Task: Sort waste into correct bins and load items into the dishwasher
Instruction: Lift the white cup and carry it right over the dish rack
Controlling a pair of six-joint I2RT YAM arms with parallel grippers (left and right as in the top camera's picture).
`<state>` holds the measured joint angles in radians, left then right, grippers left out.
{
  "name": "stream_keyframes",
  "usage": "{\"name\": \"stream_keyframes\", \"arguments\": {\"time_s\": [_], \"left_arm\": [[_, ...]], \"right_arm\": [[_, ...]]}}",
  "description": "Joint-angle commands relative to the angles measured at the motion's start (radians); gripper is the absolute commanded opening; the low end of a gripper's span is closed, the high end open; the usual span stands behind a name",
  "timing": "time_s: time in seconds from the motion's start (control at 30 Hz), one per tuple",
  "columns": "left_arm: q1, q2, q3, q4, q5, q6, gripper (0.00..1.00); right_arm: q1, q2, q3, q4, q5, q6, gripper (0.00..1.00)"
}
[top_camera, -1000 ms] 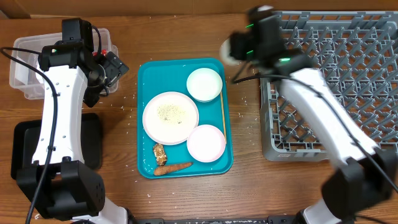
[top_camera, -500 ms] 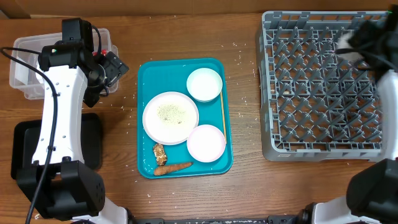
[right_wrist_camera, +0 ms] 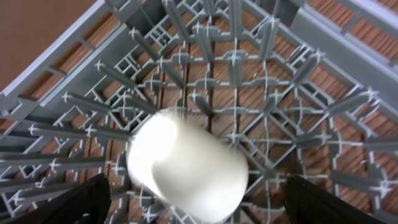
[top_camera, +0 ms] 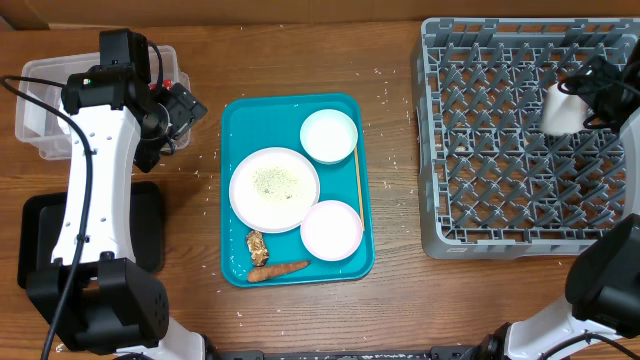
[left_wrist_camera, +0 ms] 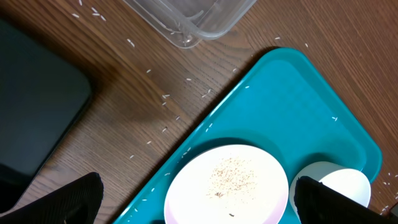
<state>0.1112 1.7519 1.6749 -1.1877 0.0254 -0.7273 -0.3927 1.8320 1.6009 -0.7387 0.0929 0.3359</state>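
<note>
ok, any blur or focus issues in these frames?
Right wrist: white cup smeared and washed out, dish rack behind it soft. Left wrist: teal tray and plate sharp, left tool fingers just dark defocused blobs at the bottom corners. Overhead: crisp, only the cup slightly soft.

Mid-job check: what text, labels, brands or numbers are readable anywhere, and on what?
None can be read in any view.
No print shows on the teal tray, white plate, upper bowl, lower bowl, cup, grey rack, clear bin or black bin.
</note>
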Motion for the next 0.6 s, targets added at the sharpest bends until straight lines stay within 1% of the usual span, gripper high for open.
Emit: {"name": "stream_keyframes", "arguments": {"time_s": [0.0,0.23,0.33,0.47,0.5,0.57], "left_arm": [[-0.007,-0.018,-0.005,-0.001,-0.007,-0.006,1.00],[-0.008,-0.018,-0.005,-0.001,-0.007,-0.006,1.00],[-0.007,-0.018,-0.005,-0.001,-0.007,-0.006,1.00],[-0.008,-0.018,-0.005,-0.001,-0.007,-0.006,1.00],[-0.007,-0.018,-0.005,-0.001,-0.007,-0.006,1.00],[-0.007,-0.018,-0.005,0.000,-0.007,-0.006,1.00]], "right_arm": [[0.024,-0.008,0.016,-0.017,-0.008,-0.002,0.91],[0.096,-0.018,0.016,-0.068,-0.021,-0.002,0.90],[0.154,-0.051,0.016,-0.095,-0.074,-0.002,0.88],[0.274,-0.131,0.016,-0.101,-0.071,-0.003,0.89],[0.303,-0.148,0.016,-0.095,-0.062,-0.003,0.89],[0.380,-0.170,0.016,-0.067,0.055,-0.003,0.83]]}}
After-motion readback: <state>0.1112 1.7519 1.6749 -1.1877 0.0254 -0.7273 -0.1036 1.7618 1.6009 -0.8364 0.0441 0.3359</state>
